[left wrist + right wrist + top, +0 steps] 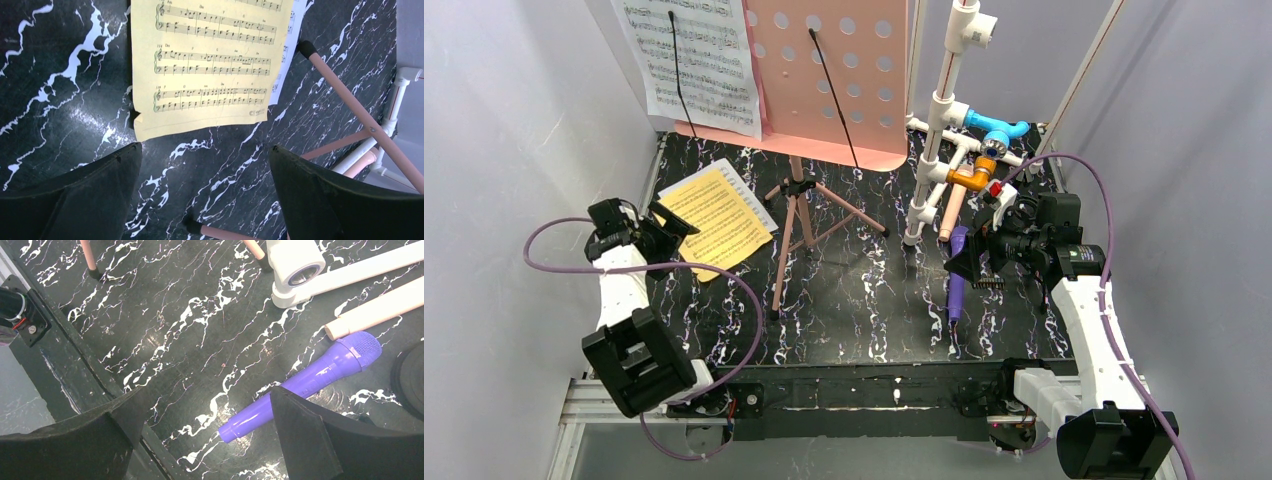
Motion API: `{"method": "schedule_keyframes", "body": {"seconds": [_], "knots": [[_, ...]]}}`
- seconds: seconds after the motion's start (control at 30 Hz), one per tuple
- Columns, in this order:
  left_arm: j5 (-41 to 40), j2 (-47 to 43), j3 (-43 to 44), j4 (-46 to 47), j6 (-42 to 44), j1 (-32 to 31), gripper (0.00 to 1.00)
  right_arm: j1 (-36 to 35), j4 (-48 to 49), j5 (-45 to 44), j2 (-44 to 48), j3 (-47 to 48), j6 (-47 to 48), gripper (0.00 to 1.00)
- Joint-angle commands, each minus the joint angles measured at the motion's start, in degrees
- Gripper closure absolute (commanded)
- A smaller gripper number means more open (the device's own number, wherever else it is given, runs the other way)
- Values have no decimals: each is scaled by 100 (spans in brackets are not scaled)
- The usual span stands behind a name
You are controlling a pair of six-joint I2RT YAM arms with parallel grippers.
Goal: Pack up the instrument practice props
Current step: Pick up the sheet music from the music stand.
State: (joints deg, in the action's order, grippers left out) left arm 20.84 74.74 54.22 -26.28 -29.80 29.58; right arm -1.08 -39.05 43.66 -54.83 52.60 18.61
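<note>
Poised left gripper [205,155] splayed, empty, over yellow music page [210,65]; right gripper [207,400] likewise beside purple microphone [310,380], presumably for pickup.

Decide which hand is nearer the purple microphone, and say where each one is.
Right. The right hand hangs open just beside the purple microphone; the left hand is across the table by the yellow music sheet.

We have left arm [622,288] bent at the elbow, left gripper [205,154] pointing down, jaws spread wide. Right arm [1089,320] reaches forward, right gripper [206,399] also wide, tilted down and probably turned inward; overhead view is cluttered.
</note>
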Motion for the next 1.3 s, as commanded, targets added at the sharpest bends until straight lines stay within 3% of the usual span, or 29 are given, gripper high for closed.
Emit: {"method": "schedule_keyframes", "body": {"seconds": [0.0, 0.13, 0.47, 0.7, 0.97, 1.27], "knots": [[123, -361, -128, -230, -208, 39, 2, 38, 20, 62, 72, 31, 81, 0], [37, -618, -243, -356, -406, 18, 2, 38, 19, 52, 61, 39, 81, 0], [-2335, -1016, 428, -1879, -586, -911, 2, 38, 11, 34, 35, 44, 82, 0], [-2698, -1555, 517, -2360, -802, -1217, 2, 38, -32, 33, 9, 88, 81, 0], [-2115, -2189, 645, -2735, -653, -1552, 2, 39, -69, 40, -30, 130, 90, 0], [-130, -2780, 552, -2771, 150, -1843, 2, 30, -350, -184, -157, 327, 247, 0]]}}
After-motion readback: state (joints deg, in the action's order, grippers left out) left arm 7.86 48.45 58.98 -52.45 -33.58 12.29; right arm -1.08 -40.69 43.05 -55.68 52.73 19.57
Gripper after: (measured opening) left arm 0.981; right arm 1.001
